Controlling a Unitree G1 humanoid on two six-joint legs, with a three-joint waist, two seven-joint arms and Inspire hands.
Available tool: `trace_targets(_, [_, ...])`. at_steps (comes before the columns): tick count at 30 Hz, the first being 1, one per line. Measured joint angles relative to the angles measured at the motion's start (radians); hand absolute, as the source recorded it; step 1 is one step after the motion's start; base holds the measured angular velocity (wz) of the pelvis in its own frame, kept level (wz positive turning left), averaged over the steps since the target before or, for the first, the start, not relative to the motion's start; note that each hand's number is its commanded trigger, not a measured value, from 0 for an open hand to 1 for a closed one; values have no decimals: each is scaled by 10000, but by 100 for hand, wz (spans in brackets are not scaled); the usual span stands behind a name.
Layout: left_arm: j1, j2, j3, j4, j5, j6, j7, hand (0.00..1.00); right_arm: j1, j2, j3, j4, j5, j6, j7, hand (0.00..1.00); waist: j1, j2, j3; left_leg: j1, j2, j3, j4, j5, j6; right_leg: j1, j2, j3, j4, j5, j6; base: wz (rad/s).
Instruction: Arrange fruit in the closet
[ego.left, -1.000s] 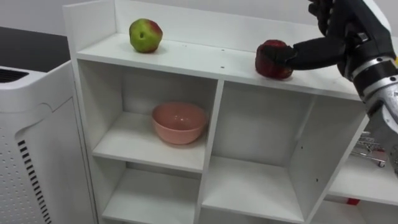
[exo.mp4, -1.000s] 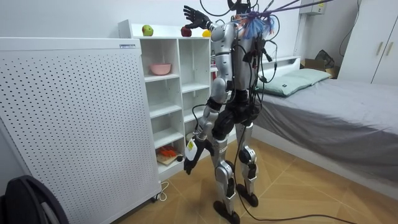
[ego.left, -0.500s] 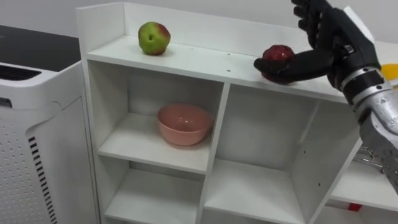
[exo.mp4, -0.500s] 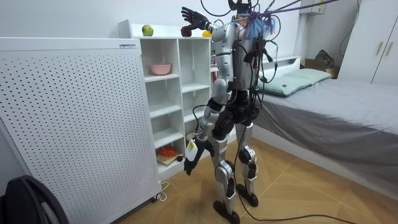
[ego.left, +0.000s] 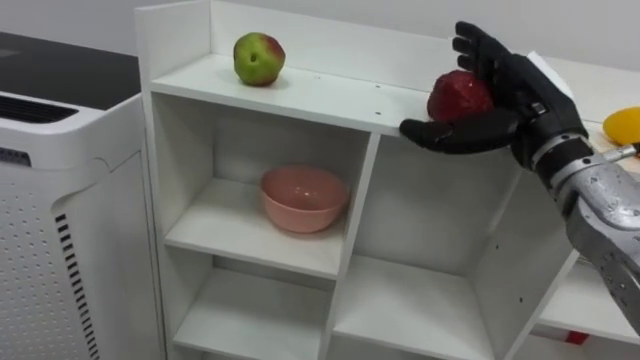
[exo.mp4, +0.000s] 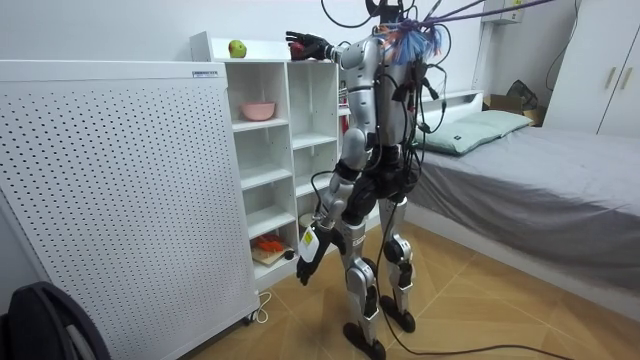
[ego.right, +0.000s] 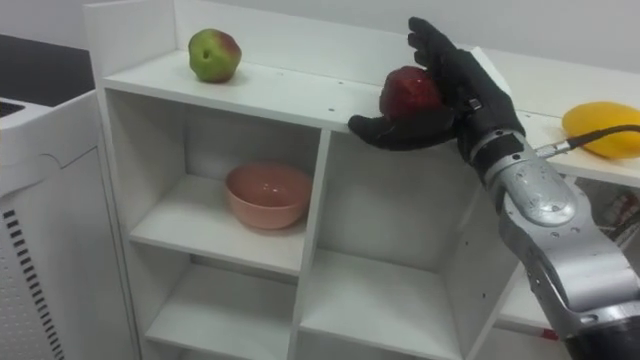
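Two apples and one yellow fruit are what I have on my feed, all at the top of the white shelf unit (ego.left: 300, 95). Farthest left stands a white appliance (ego.left: 60, 200) with a dark top, just beside the unit's side wall. On the top board, near its left end, the green apple (ego.left: 259, 58) sits upright with a red blush on one side. Below it, in the upper left compartment, a pink bowl (ego.left: 304, 197) rests mouth up on its shelf.

Further right, above the divider between the two columns, the right hand (ego.left: 520, 100) is open around the red apple (ego.left: 457, 96). The thumb reaches across under and in front of the fruit, and the fingers rise behind it. I cannot tell whether the apple touches the board. Right of that wrist, the yellow fruit (ego.right: 600, 128) lies on the top board, well apart from the green apple.

From the room camera I see the robot standing upright, close against the unit. Its right arm is raised to the top, and its left hand (exo.mp4: 305, 268) hangs low beside its thigh. That hand is open.
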Motion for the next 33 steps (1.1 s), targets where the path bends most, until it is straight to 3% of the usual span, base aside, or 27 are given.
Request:
trace_targets(5, [-4, 0, -5, 4, -1, -1, 0, 0, 0, 0, 0, 41, 0, 0, 138, 3, -4, -32, 9, -3, -2, 8, 5, 0, 0, 1, -1, 1, 0, 2, -2, 0])
trace_targets(6, [-5, 0, -6, 4, -2, -2, 0, 0, 0, 0, 0, 44, -1, 0, 140, 46, -3, -34, 10, -3, -2, 8, 5, 0, 0, 1, -1, 1, 0, 2, -3, 0])
trace_targets(7, [-5, 0, -7, 5, -1, -1, 0, 0, 0, 0, 0, 44, -2, 0, 141, 78, -3, -39, 9, -3, -2, 8, 5, 0, 0, 1, -1, 2, 0, 2, -3, 0])
trace_targets(8, [-6, 0, -8, 5, -2, -2, 0, 0, 1, 0, 0, 46, -3, 0, 142, 100, -3, -43, 12, -3, -2, 8, 5, 0, 0, 1, -1, 1, 0, 2, -3, 0])
trace_targets(17, [3, 3, -7, 4, 12, -3, -1, 0, 1, -12, 239, 9, -244, -108, 569, 100, -26, -72, -6, -9, 0, 20, 26, 0, 0, 0, 0, -12, 1, 4, -6, 0])
trace_targets(23, [20, 11, -17, 6, -11, -10, -16, 0, -24, -47, 244, 78, -642, -116, 124, 100, 54, -139, -52, -13, -2, -2, 17, -1, 0, 5, -2, -14, -1, 8, -13, 1])
trace_targets(33, [-12, 34, -172, 95, -17, -7, 33, 0, -132, -46, 247, 93, -627, -364, -62, 100, 67, -25, 43, 71, -1, -45, -99, -1, 0, 64, 5, -19, -25, 8, -12, 1])
